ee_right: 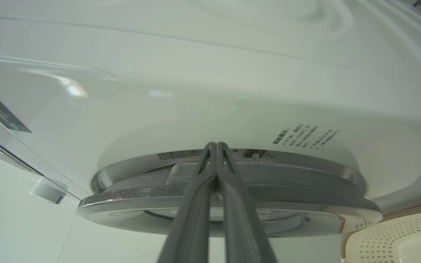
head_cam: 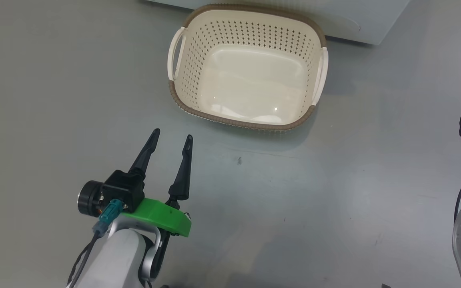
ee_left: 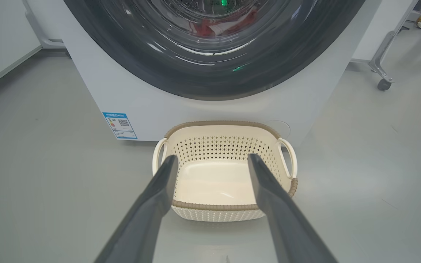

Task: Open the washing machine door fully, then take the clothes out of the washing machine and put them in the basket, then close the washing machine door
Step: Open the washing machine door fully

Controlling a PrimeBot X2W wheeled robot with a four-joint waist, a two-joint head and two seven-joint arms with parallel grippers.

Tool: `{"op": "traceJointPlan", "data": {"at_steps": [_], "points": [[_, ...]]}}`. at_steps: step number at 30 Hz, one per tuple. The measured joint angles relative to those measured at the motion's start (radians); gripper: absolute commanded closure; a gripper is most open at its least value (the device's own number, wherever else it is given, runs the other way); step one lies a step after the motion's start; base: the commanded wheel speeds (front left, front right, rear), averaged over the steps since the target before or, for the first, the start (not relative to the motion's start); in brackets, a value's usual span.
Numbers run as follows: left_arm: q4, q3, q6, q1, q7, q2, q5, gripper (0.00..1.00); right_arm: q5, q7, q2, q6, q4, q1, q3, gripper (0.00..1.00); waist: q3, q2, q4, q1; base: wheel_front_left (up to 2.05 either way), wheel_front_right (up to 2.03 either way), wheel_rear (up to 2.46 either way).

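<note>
Door (ee_left: 203, 82) is the step in hand: it stands ajar, with a clear gap to the machine (ee_left: 130, 95), so by my reading you are on step 1 of 3 and nothing has been unloaded. Starting at the left, your left gripper (head_cam: 173, 134) hangs well above the floor (head_cam: 54, 100), released, its 2 fingers spread wide with nothing between them and aimed at the basket (head_cam: 192, 68). The basket sits on the floor just in front of the machine, below the door, and it is empty. Through the door's glass (ee_left: 181, 40) you can see the clothes (ee_left: 210, 26), red with a bit of white, lying inside the machine. Over on the right, your right gripper (ee_right: 216, 145) is clenched on nothing, fingers pressed together, with the tips up at the door's rim (ee_right: 130, 199) by the gap to the white front. Whether they touch the rim or have got behind it, I cannot tell from this angle. The next move, I judge, calls for those closed tips to hook behind the rim and draw it outward along the hinge's arc until the opening is fully free. The basket stands close under the door, so watch that the swing clears it. Keep the left gripper released; it looks best placed to reach in for the clothes afterwards.
</note>
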Motion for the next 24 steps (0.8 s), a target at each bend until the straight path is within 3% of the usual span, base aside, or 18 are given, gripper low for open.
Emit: {"op": "traceJointPlan", "data": {"at_steps": [12,24], "points": [[-0.001,-0.062,0.017,-0.006,0.0,-0.002,-0.06,0.0,0.092,0.103,-0.008,-0.025,0.112,-0.128,-0.039,1.0,0.053,0.0,0.089,0.0,0.0,0.0,0.0],[0.0,-0.078,0.031,-0.006,0.0,-0.003,-0.063,0.0,0.145,0.157,-0.027,-0.025,0.203,-0.199,-0.066,1.0,0.057,0.0,0.117,0.0,0.0,0.0,0.0]]}}
